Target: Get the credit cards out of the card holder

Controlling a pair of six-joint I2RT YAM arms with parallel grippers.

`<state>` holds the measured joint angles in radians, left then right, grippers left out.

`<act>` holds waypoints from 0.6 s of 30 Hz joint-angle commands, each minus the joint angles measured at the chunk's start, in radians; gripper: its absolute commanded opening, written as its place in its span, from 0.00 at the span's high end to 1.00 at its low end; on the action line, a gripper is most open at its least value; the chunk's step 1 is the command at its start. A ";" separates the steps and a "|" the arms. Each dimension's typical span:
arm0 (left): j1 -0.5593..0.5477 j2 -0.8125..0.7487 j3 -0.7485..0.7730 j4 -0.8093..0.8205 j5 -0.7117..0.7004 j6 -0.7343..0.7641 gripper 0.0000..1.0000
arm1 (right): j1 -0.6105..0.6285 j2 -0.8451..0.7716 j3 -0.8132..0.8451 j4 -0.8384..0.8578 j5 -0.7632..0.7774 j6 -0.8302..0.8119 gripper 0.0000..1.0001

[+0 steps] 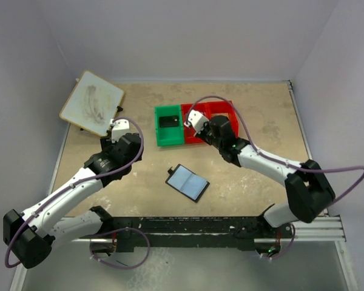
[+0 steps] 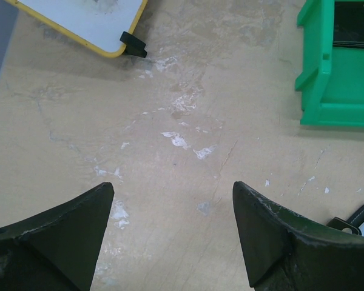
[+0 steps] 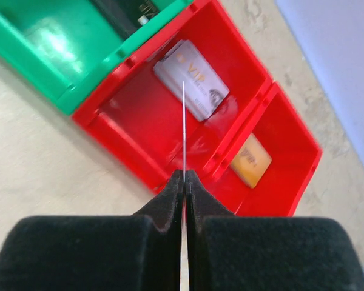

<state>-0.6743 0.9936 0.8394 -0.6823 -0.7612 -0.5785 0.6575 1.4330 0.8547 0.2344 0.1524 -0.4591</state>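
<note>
The card holder (image 1: pixel 187 182) lies open on the table, pale blue inside facing up; its corner shows in the left wrist view (image 2: pixel 359 221). My right gripper (image 3: pixel 185 174) is shut on a thin card (image 3: pixel 184 121) seen edge-on, held above the red bin (image 3: pixel 139 142). In the top view it hovers at the red bins (image 1: pixel 197 123). A grey card (image 3: pixel 191 80) and a gold card (image 3: pixel 250 160) lie in the red compartments. A dark card (image 1: pixel 168 121) lies in the green bin (image 1: pixel 169 138). My left gripper (image 2: pixel 170 189) is open and empty over bare table, left of the bins (image 1: pixel 122 134).
A yellow-rimmed whiteboard (image 1: pixel 91 102) lies at the back left, its corner in the left wrist view (image 2: pixel 79 18). The green bin (image 2: pixel 333 91) stands to the right of the left gripper. Walls enclose the table on three sides.
</note>
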 commanded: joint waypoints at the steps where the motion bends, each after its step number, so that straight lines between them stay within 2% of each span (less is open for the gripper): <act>1: 0.004 -0.042 0.043 0.000 -0.054 0.019 0.23 | -0.035 0.106 0.178 -0.034 -0.039 -0.156 1.00; 9: 0.004 -0.096 0.033 0.000 -0.077 0.010 0.23 | -0.085 0.243 0.325 -0.078 -0.065 -0.252 1.00; 14: 0.004 -0.093 0.038 0.001 -0.036 0.016 0.22 | -0.115 0.351 0.450 -0.177 -0.124 -0.293 1.00; 18: 0.004 -0.093 0.039 0.004 -0.005 0.025 0.22 | -0.138 0.410 0.500 -0.187 -0.185 -0.326 1.00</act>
<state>-0.6743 0.9070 0.8394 -0.6834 -0.7902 -0.5789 0.5392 1.8160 1.2842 0.0872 0.0433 -0.7242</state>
